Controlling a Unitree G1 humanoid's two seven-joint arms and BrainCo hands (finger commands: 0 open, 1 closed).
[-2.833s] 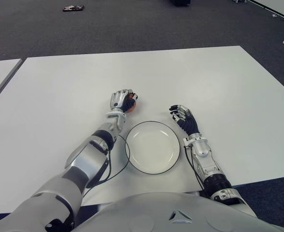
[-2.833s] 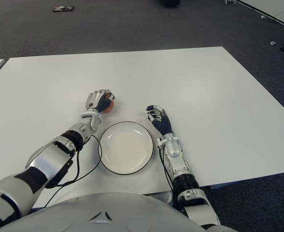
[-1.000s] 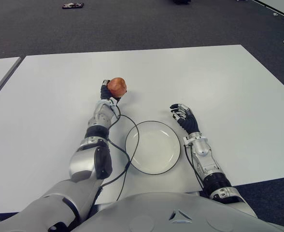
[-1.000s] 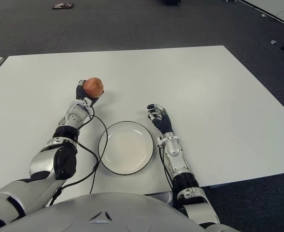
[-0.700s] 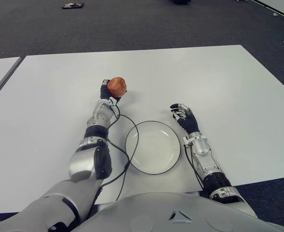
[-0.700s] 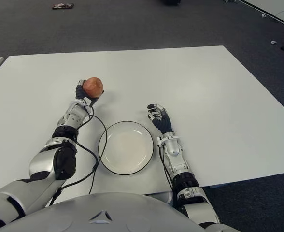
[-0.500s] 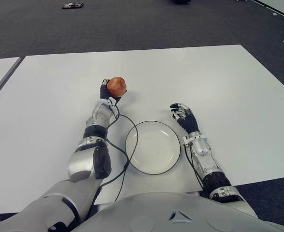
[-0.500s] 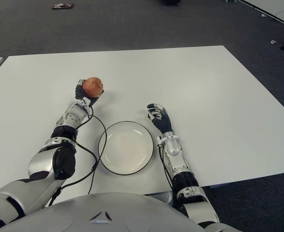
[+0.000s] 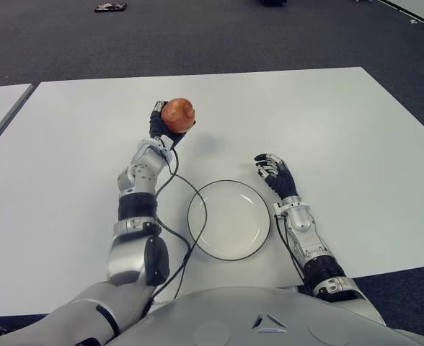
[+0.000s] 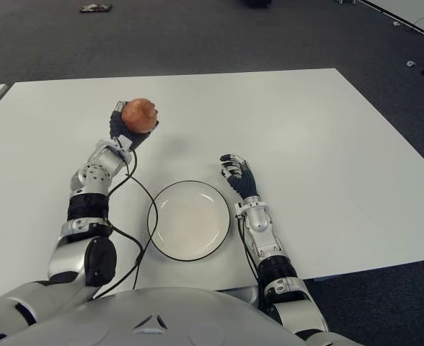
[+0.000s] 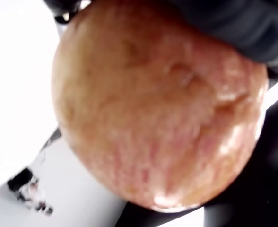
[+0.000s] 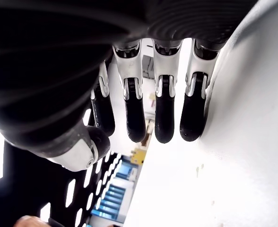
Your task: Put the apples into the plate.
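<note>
Now the left hand holds one apple in a closed grasp, lifted off the white desk on the far left side of the plate. In the left wrist view the fruit fills the picture, with dark fingers wrapped over its upper side. The plate sits empty near the robot's body, and a black cable from the left arm loops across its left rim. The right hand shows just right of the plate's far edge, fingers loosely extended and holding nothing. The step in hand looks like the carry. To do it well, the apple should travel right and nearer until it is over the plate's middle, then come low before the fingers let go, so that it settles instead of rolling over the shallow rim. Keeping the cable from dragging across the plate matters too.
</note>
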